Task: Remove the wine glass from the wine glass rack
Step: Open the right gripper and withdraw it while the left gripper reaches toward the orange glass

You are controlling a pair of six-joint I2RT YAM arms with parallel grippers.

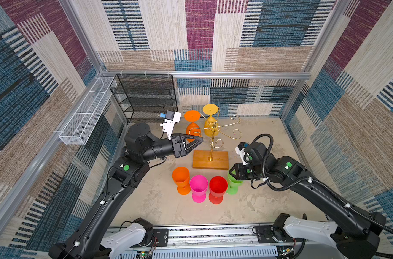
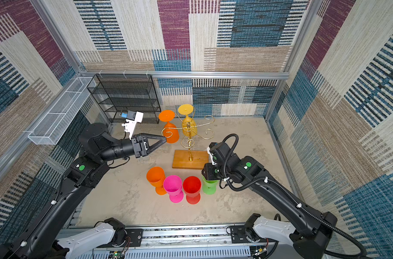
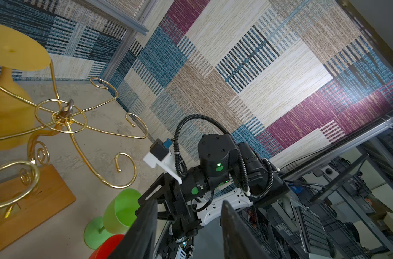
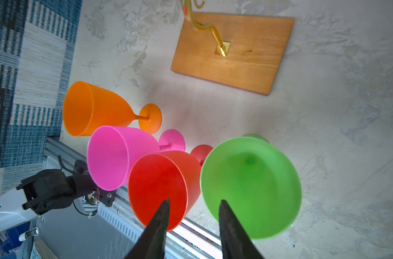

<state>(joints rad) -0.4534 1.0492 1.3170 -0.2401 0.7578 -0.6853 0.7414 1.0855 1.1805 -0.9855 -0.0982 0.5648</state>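
Wine glass rack holding two upturned glasses.
Orange wine glass and yellow wine glass hang from its far arms. Left gripper, jaws parted and bare, sits beside the orange one; right gripper, released, straddles the green glass at its rim, before the rack's base.

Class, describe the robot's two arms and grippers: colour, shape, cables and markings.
The left arm and right arm are black, with white shells near their bases and round green dots on the joints. A ribbed black cable runs along the right arm. White brackets sit at the wrists. The left gripper and right gripper have black, tapering fingers.
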